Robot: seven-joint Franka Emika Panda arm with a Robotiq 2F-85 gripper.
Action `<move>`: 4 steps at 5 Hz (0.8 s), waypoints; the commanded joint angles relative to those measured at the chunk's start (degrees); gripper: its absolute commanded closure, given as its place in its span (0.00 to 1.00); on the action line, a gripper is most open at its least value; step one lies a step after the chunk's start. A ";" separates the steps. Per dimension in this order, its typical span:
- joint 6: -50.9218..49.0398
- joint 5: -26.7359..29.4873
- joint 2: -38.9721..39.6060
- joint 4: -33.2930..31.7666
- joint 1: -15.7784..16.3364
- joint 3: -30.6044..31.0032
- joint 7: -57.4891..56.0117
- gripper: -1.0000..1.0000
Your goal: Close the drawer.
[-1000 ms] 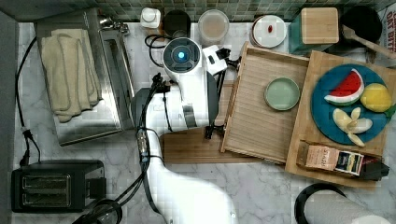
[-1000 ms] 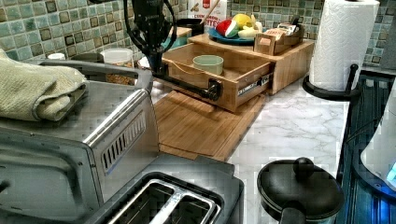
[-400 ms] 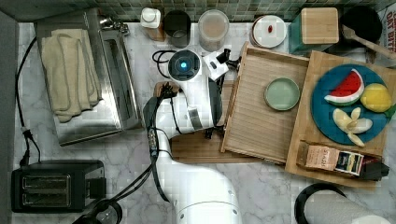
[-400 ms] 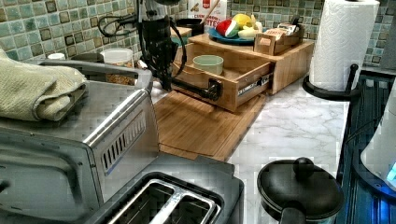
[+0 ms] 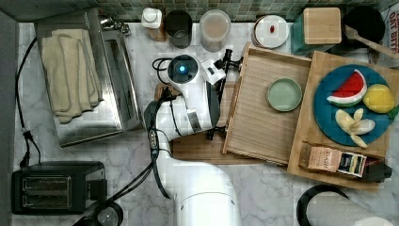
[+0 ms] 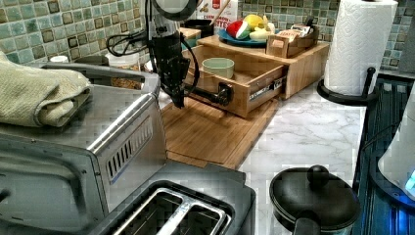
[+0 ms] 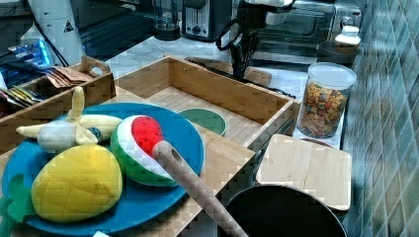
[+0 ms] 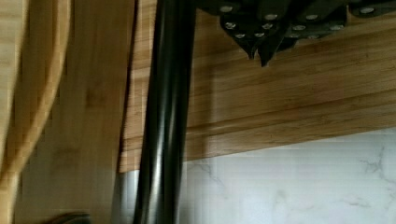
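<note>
The drawer [image 5: 263, 117] stands pulled out at centre right of the top view, and our gripper [image 6: 178, 98] hangs just in front of it.

In the left view we see the gripper pointing down over the cutting board [image 6: 215, 134], just beside the drawer's black handle bar [image 6: 205, 95], in the upper middle of the frame. In the wrist view our fingertips [image 8: 261, 46] look pressed together with nothing between them, the handle bar close beside them. A green bowl [image 5: 283, 94] sits inside the drawer, and a blue fruit plate [image 5: 329, 120] lies on the wooden top at the top view's right edge.
</note>
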 commanded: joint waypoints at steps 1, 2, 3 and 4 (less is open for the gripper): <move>6.82 -3.29 -3.92 -1.17 -1.43 -1.61 -1.80 1.00; 5.98 -1.02 -5.88 -2.75 -3.83 -1.00 -5.59 1.00; 6.14 0.74 -5.71 -2.83 -6.99 -0.52 -10.64 1.00; 8.94 1.46 -5.90 -4.97 -8.99 -1.96 -15.35 1.00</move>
